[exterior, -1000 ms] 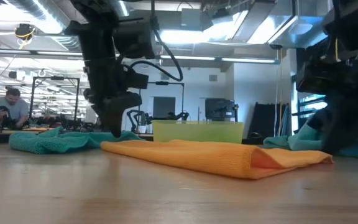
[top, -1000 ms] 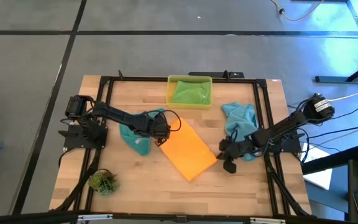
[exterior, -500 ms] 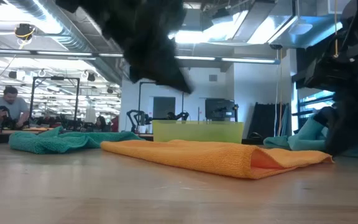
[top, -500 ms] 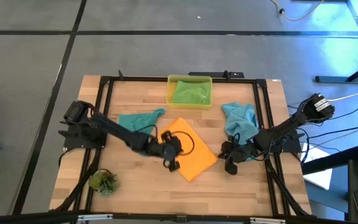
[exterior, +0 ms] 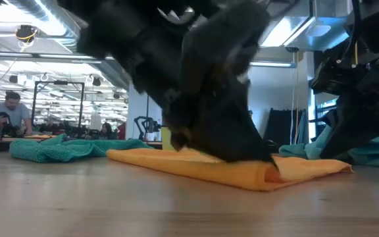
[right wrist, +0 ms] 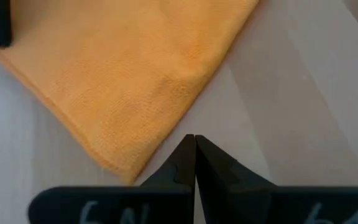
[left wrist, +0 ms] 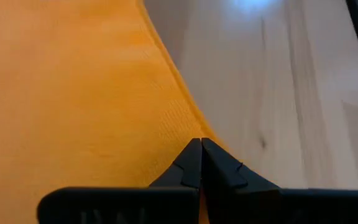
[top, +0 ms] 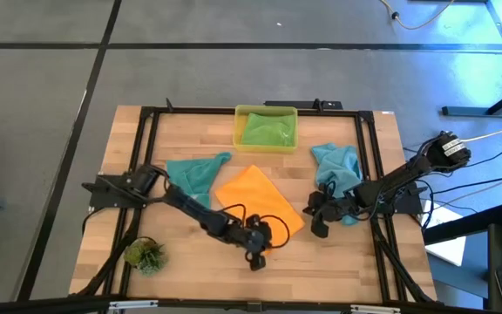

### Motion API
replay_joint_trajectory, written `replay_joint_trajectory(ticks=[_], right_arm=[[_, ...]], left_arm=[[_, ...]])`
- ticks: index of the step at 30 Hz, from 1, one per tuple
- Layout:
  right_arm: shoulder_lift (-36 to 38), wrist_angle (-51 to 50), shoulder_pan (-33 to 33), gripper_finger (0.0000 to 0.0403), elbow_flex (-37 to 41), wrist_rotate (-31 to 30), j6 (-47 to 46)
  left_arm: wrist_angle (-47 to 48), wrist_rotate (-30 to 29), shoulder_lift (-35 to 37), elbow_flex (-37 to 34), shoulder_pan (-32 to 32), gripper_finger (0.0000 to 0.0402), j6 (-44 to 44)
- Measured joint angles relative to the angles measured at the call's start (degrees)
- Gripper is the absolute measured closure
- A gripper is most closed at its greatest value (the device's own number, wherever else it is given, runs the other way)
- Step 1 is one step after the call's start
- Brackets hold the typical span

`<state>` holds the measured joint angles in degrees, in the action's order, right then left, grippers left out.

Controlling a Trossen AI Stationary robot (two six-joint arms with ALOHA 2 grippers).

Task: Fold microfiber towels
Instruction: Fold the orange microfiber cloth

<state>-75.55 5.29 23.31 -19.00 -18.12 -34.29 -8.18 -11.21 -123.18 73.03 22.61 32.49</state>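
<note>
On the table [top: 181, 262] the plant tuft [top: 145, 255] sits at eight o'clock and a teal towel [top: 193, 173] lies at nine. The left gripper [top: 257, 255], fingertips pressed together and holding nothing, is low over the six o'clock edge of the folded orange towel [top: 255, 201] at centre. The yellow bin [top: 266, 112] with the green towel [top: 267, 131] stands at twelve. The right gripper [top: 317, 230], also closed and empty, points at the orange towel's three o'clock corner, beside the second teal towel [top: 336, 166]
</note>
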Motion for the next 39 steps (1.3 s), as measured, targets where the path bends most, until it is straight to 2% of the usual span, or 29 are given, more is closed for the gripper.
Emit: replay_joint_trajectory(ticks=[3,7,14,17,19,23,28,34,39], right_arm=[[0.0,0.0,0.0,0.0390,0.0,0.0,0.3],[0.0,0.0,0.0,0.0390,0.0,0.0,0.5],[0.0,0.6,0.2,0.0390,0.0,0.4,1.6],[0.0,2.2,0.3,0.0389,0.0,3.3,4.1],[0.0,3.6,0.3,0.0389,0.0,5.7,6.0],[0.0,5.6,0.6,0.0389,0.0,6.6,7.6],[0.0,6.6,0.9,0.0389,0.0,6.6,8.5],[0.0,7.4,0.9,0.0389,0.0,6.6,8.5],[0.0,7.9,0.9,0.0389,0.0,5.9,9.6]], left_arm=[[2.2,4.2,-0.7,1.8,0.3,0.0401,0.0],[10.1,6.5,-0.5,3.8,1.5,0.0400,-1.2],[29.1,9.9,0.2,8.5,4.2,0.0400,-4.3],[36.8,7.0,1.5,10.5,4.7,0.0399,-6.1],[40.9,2.5,3.2,10.7,5.2,0.0397,-7.5],[41.1,-4.4,8.7,11.2,6.1,0.0397,-9.1],[46.8,-3.9,10.3,10.8,8.2,0.0385,-9.9],[50.4,-2.9,10.2,11.1,11.2,0.0328,-11.1],[52.8,-8.1,10.2,11.0,14.0,0.0291,-16.0]])
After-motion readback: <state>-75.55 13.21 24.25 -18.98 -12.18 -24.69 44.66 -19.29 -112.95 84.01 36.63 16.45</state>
